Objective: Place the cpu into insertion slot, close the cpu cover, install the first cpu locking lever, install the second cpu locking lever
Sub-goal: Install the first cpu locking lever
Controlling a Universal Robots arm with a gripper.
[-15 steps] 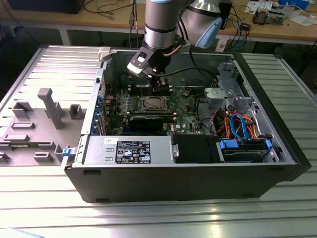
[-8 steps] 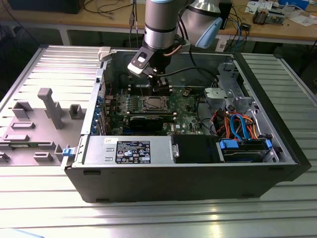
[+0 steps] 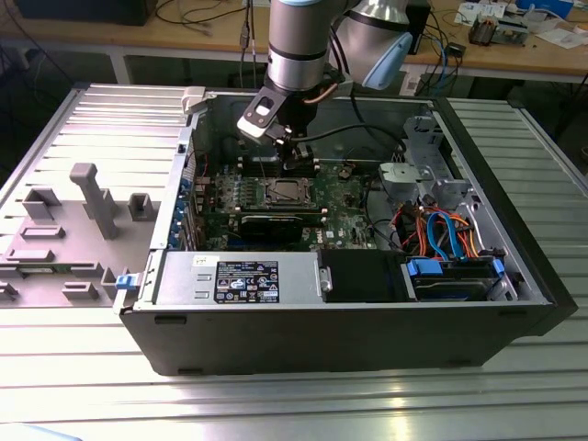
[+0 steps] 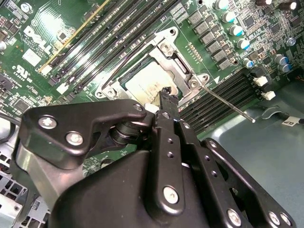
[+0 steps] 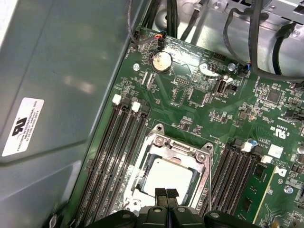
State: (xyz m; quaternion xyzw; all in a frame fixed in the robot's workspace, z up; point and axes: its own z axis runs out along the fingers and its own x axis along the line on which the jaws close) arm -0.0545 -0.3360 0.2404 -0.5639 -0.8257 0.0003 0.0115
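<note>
Out toward the exterior view's left of my pincer (image 3: 299, 161), a grey plastic fixture (image 3: 92, 197) lies on the ribbed metal desk (image 3: 55, 367). Nearer me is the open computer case (image 3: 322, 340), and I hang inside it above the green board (image 3: 344, 207). My fingers (image 5: 161, 194) are pressed together, with nothing visible between them. The chip (image 5: 168, 176) sits in its socket (image 3: 283, 192) right under my tips. The silvery cover (image 5: 178, 148) lies flat around it, and the chip's top shows through the window. Long memory slots (image 5: 114, 156) run along both sides of the socket. In the second wrist view a thin lever rod (image 4: 228, 103) sticks out past the socket's corner. Toward the exterior view's right of my pincer, blue and orange cables (image 3: 441, 230) bunch together.
</note>
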